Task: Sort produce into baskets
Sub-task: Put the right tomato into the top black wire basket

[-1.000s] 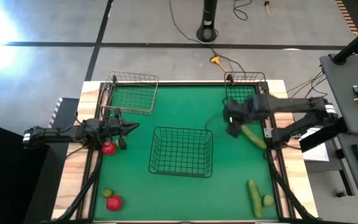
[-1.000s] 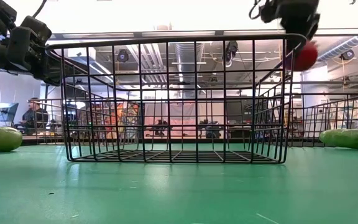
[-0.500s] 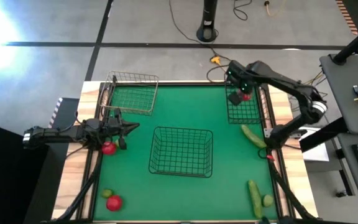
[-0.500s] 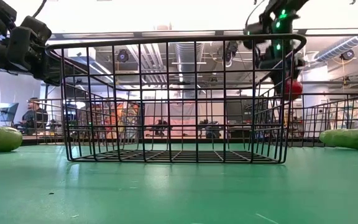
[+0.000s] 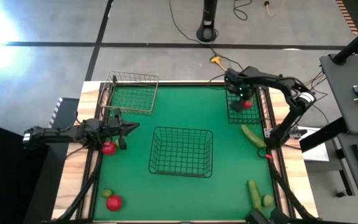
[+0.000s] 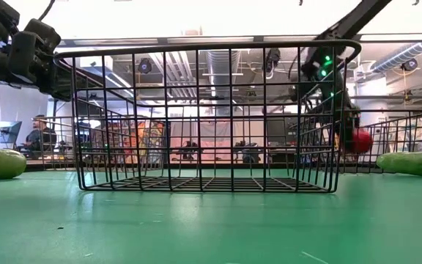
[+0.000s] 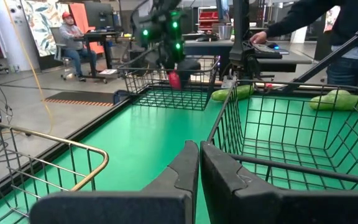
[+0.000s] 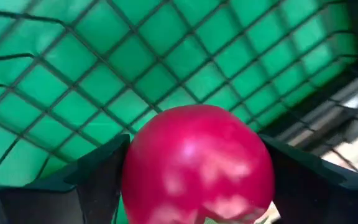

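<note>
My right gripper (image 5: 243, 99) reaches down into the small wire basket (image 5: 244, 112) at the far right and is shut on a red tomato (image 8: 197, 165), which also shows in the low view (image 6: 361, 139). My left gripper (image 5: 127, 128) is shut and empty, hovering at the table's left beside a second tomato (image 5: 109, 148) that rests on the mat. The large basket (image 5: 182, 151) stands mid-table. Two cucumbers (image 5: 253, 135) (image 5: 254, 196) and a lime (image 5: 268, 200) lie at the right. Another lime (image 5: 107, 193) and a third tomato (image 5: 114, 202) lie at the near left. My right gripper pinches the tomato by two opposite sides (image 8: 132, 177) between its two fingers (image 8: 98, 174). The fingers come from above and point down into the basket. The tomato sits within the basket walls, low over the mesh floor (image 8: 73, 93); whether it touches the floor I cannot tell.
A second small basket (image 5: 132, 93) stands at the far left. The large basket's wall (image 7: 272, 124) is close to my left gripper's right. The green mat is open between the large basket and the far baskets. People sit at desks beyond the table.
My right gripper has carried the tomato from beside the large basket toward the table's far edge, over the far right basket, and then down into it. The tomato stays in the fingers and has sunk well below the large basket's rim in the low view.
</note>
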Available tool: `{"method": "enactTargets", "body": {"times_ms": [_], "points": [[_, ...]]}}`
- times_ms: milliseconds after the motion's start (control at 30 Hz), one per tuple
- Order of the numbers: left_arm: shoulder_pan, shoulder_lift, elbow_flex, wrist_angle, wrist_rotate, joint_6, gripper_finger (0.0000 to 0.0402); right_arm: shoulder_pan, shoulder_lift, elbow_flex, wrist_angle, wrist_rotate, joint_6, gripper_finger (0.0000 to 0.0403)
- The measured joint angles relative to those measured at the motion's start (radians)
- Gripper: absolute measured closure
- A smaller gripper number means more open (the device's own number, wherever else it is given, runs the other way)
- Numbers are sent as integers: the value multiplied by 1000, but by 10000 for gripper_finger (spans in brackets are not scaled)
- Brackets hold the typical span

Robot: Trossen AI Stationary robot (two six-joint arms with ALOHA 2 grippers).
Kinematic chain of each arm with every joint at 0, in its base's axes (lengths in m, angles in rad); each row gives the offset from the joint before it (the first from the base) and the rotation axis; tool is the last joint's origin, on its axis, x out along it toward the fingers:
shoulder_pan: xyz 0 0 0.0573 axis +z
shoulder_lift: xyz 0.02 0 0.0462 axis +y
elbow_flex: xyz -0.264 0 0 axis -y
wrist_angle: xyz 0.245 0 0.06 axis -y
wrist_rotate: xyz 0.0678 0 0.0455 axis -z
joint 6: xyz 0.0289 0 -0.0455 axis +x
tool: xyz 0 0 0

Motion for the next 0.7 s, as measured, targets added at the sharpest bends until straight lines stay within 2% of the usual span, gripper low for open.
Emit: {"method": "enactTargets", "body": {"times_ms": [200,333,500,700], "points": [[0,0,0,0,0,0,401,-11,-51,-126,129,45,-70,81],[0,0,0,0,0,0,401,-11,-53,-165,205,48,-58,64],[0,0,0,0,0,0,401,-9,-39,-178,233,48,-59,39],[0,0,0,0,0,0,401,-9,-54,-143,211,49,-104,35]]}}
